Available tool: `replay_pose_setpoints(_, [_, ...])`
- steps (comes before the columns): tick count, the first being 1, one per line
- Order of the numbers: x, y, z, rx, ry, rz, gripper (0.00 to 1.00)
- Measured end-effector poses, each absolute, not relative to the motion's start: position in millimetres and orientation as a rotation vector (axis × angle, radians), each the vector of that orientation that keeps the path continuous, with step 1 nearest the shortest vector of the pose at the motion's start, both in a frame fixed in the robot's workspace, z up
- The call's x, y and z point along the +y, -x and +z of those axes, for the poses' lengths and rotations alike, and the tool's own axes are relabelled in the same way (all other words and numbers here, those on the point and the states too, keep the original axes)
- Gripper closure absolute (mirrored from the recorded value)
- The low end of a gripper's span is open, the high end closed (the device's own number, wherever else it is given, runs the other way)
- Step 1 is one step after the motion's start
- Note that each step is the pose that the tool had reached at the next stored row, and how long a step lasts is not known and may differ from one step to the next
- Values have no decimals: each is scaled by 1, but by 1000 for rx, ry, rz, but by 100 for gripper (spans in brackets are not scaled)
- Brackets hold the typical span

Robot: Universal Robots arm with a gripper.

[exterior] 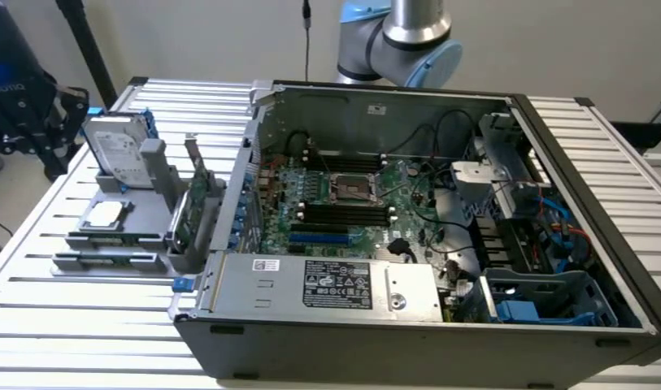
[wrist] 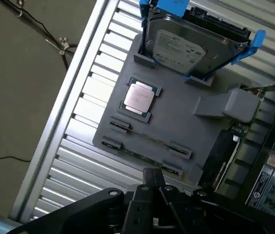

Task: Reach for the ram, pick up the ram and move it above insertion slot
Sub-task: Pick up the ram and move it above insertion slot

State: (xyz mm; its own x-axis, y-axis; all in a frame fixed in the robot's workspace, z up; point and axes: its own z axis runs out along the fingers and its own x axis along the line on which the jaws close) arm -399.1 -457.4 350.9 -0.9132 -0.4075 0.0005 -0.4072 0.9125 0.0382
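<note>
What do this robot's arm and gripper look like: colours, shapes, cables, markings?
The arm is a round silver-grey tube with light blue joint caps. The gripper is matte black: angular linkage plates with round pivot pins and two narrow fingers. No markings are legible on either. A thin dark cable hangs beside the arm; whether it belongs to it is unclear.

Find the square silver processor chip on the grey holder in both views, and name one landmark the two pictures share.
Exterior view: the processor chip lies flat on the grey holder, at the exterior view's left, outside the computer case.
Wrist view: the processor chip lies on the grey holder, close to the hard drive.
Shared landmark: the hard drive, upright in its blue bracket.
</note>
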Motion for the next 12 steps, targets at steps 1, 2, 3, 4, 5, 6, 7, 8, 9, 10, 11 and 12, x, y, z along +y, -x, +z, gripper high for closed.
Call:
replay_pose_setpoints(1, [-457,399,351,-3057,-680,-58,89])
replay_pose_setpoints(2, [-457,399,351,-3051,-708,-58,89])
replay_pose_setpoints(3, [-457,399,351,-3044,-736,-58,89])
replay_pose_setpoints(4, [-457,399,351,-3037,-763,-58,89])
replay_pose_setpoints(5, [-457,399,351,-3030,-790,-58,89])
replay_pose_setpoints(6, [-457,399,351,-3022,-817,-57,89])
replay_pose_setpoints(7, [-457,399,350,-3014,-847,-57,89])
replay_pose_setpoints(8, [-457,399,350,-3005,-874,-57,89])
replay_pose_setpoints(9, [-457,399,350,-2997,-900,-57,89])
replay_pose_setpoints(10, [-457,399,350,-2989,-927,-57,89])
replay_pose_setpoints(11, [-457,399,350,-2980,-954,-57,89])
replay_pose_setpoints(12, [-457,399,350,-2971,-981,-56,89])
